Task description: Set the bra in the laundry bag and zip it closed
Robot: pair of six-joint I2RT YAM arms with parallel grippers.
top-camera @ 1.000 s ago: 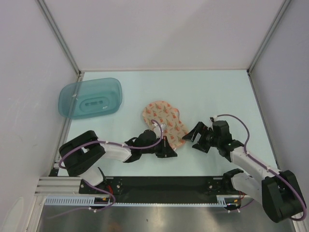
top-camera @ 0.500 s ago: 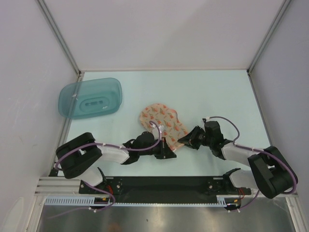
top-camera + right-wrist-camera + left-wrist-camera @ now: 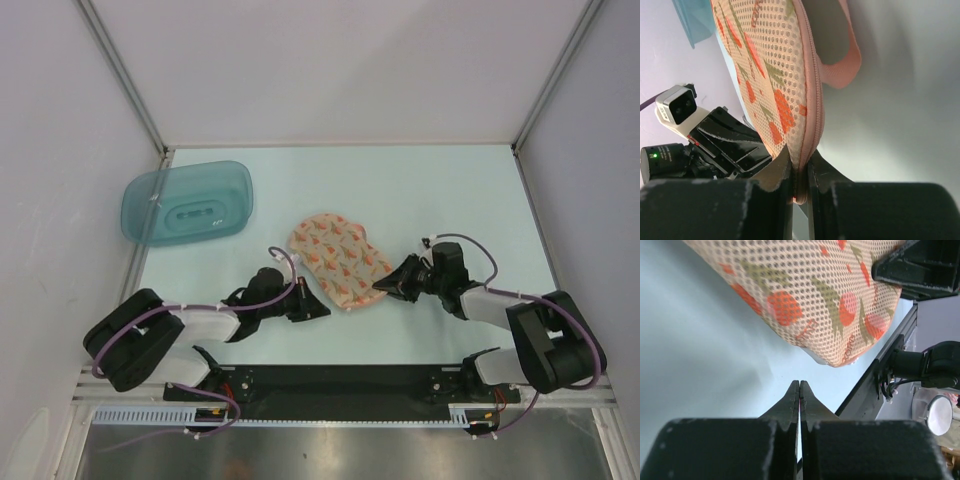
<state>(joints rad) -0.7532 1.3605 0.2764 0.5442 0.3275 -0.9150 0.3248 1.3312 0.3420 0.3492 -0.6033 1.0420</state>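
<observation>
Now, bag [image 3: 338, 258]: I see the peach mesh pouch near the middle of the table, its near-right end held up off the top, between my two grippers.
Bag pattern: small orange motifs with greenish stems, clear in both wrist views.
Left gripper [image 3: 322, 312]: low over the table just beside the bag's near-left edge and apart from it. In its wrist view the fingers [image 3: 787, 407] are pressed together with nothing between them.
Right gripper [image 3: 380, 288]: at the bag's right edge. In its wrist view the fingers [image 3: 772, 177] are nipped onto the pink zip rim [image 3: 814, 100], so it has hold of the bag.
Zip: the stretch I can see from the right wrist runs shut; the rest I cannot tell.
Pink loop [image 3: 842, 80]: hangs off the rim beside the zip.
Tub [image 3: 187, 203]: teal see-through plastic at the far left of the table, well apart from the bag.
Table [image 3: 450, 190]: pale blue-green top.
</observation>
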